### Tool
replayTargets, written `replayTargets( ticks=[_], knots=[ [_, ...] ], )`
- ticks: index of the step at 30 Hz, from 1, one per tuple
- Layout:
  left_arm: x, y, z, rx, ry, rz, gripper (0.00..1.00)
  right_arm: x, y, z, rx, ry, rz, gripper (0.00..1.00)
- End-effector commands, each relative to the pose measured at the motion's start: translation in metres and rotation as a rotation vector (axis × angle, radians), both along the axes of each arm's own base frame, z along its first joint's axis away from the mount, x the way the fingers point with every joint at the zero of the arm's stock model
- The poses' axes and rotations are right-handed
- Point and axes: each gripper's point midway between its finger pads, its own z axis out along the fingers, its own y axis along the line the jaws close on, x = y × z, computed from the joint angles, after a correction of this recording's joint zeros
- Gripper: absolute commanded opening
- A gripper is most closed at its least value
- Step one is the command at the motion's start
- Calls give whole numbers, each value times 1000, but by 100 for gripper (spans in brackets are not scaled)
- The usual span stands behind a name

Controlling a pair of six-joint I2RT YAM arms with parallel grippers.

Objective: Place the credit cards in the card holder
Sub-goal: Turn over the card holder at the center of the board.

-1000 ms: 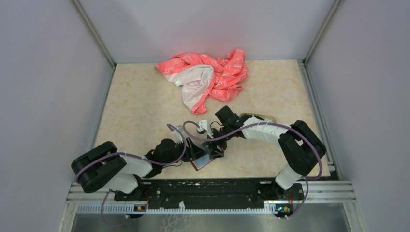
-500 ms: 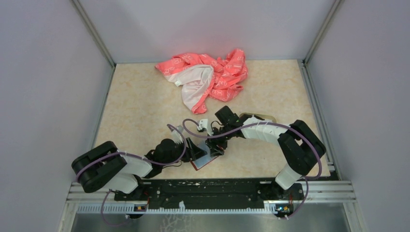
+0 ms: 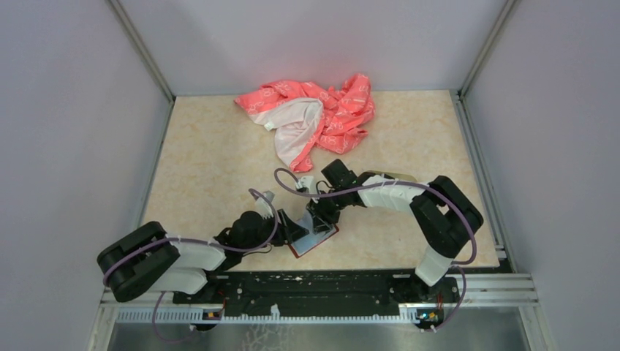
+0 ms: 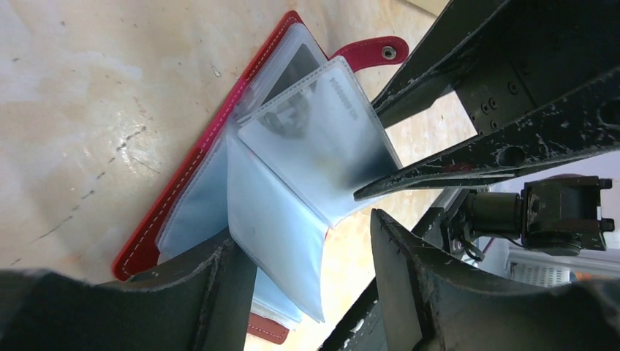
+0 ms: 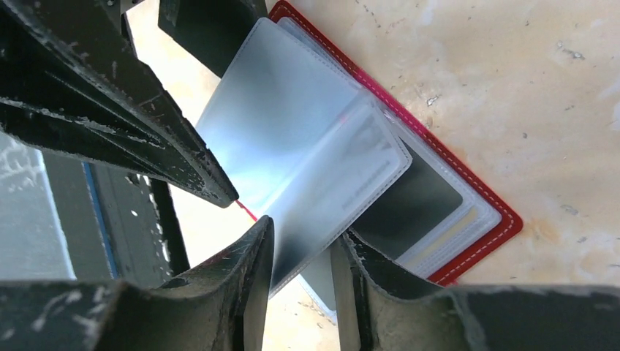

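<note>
Fingers (image 4: 409,278) of your left gripper (image 4: 301,232) stand spread above the card holder (image 4: 197,212), which lies open on the table (image 3: 219,161). Your right gripper (image 5: 303,234) straddles a clear sleeve (image 5: 292,139), pinch uncertain. One credit card (image 5: 409,208) sits pocketed.

Top view: we see the left arm (image 3: 186,256) lying low from its base at 7 o'clock, its forearm running toward 2 o'clock. The right arm (image 3: 442,219) rises from 5 o'clock, folds at the elbow and reaches toward 9 o'clock. The left gripper (image 3: 291,227) and right gripper (image 3: 322,216) meet tip to tip near centre. Wrist views: we find the left jaws spread wide and the right jaws drawn to a narrow gap.
</note>
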Motion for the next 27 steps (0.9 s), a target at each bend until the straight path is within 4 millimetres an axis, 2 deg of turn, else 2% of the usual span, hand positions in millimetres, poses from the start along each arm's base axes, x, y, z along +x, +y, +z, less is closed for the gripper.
replayTargets(
  ticks=[1,7,15,20,24,27],
  knots=[
    [2,16,-11,75,-6,37,60,6,24,22,78,49,-59,31],
    [9,27,-16,130,-15,90,50,20,19,15,26,14,-131,21],
    [14,29,-22,165,-14,91,32,35,11,18,25,31,-201,12],
    [21,29,-22,172,-19,90,22,41,5,20,36,46,-234,13],
    [29,29,-24,185,-29,86,21,47,1,17,24,50,-257,20],
    [31,26,-23,191,-39,48,22,53,-4,14,7,41,-281,20]
  ],
)
